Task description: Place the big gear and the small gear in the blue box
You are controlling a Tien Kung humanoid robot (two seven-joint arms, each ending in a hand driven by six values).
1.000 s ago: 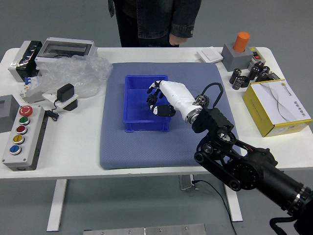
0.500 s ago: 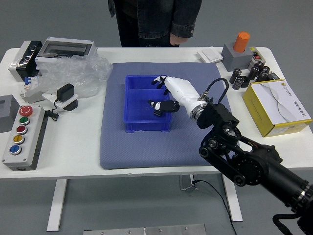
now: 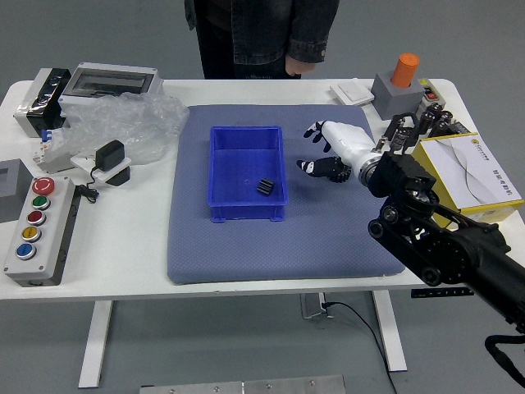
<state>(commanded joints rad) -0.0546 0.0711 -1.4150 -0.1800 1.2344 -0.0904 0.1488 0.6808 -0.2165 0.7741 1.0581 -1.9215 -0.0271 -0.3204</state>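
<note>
1. One black gear (image 3: pixel 265 186) lies inside the blue box (image 3: pixel 234 164), on its floor toward the near right corner; it shows so small that I cannot tell whether it is the big or the small one.
2. The robot's right hand (image 3: pixel 346 146) is just beside the box, to its right, over the grey-blue mat (image 3: pixel 213 258). Its black fingers are spread and empty, pointing toward the box — the palm is turned out of sight.
3. The right arm (image 3: pixel 426 226) is cut off at the picture's right edge and covers part of the yellow carton (image 3: pixel 451 201) on the tabletop (image 3: pixel 123 254).
4. Beyond the hand, dark cylinders (image 3: pixel 445 125) crowd together, hard to separate from the arm's black parts.
5. At the far side stands a person (image 3: pixel 271 29), cut off by the top edge; one hand (image 3: pixel 300 66) hangs near the tabletop's far edge.
6. On the left, crumpled clear plastic (image 3: pixel 135 123) blurs what is under it.
</note>
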